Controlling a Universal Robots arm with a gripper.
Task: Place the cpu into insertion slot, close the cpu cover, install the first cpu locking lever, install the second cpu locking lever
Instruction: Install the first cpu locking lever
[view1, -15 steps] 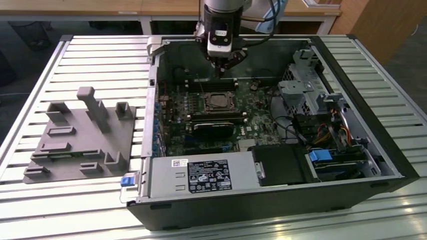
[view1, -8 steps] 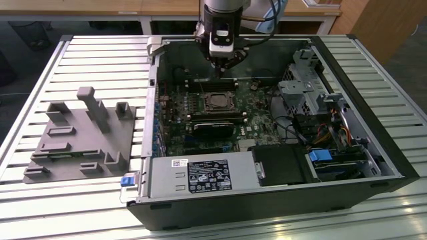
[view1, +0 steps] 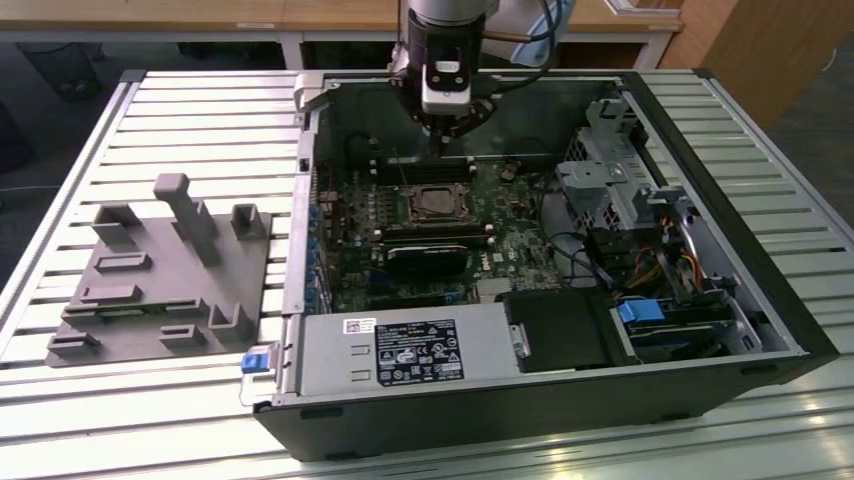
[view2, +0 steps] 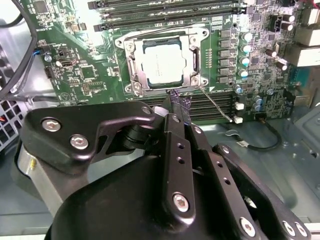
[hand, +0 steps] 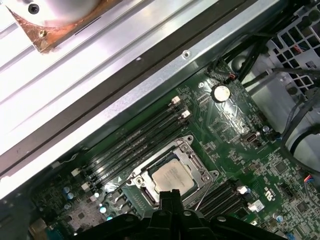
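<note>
The cpu (view2: 162, 61) lies flat in the insertion slot (view2: 131, 65) on the green board, its silvery top showing through the window of the cpu cover (view2: 192, 60), which lies down over its edges. A thin wire lever (view2: 216, 103) sticks out from one socket corner, away from the frame. My gripper (view2: 180, 106) hangs just beside the socket, fingertips together and holding nothing. In the first wrist view the cpu (hand: 172, 176) sits right past the gripper (hand: 170, 194). In the exterior view the gripper (view1: 447, 140) hovers over the socket's far side, above the cpu (view1: 434, 201).
Long black memory slots (view2: 165, 10) flank the socket. A black heatsink block (view1: 430, 258) sits nearer the front of the open case (view1: 534, 410). Drive cages and cables (view1: 641, 240) fill the exterior view's right. A grey fixture (view1: 167, 270) rests on the slatted table at the left.
</note>
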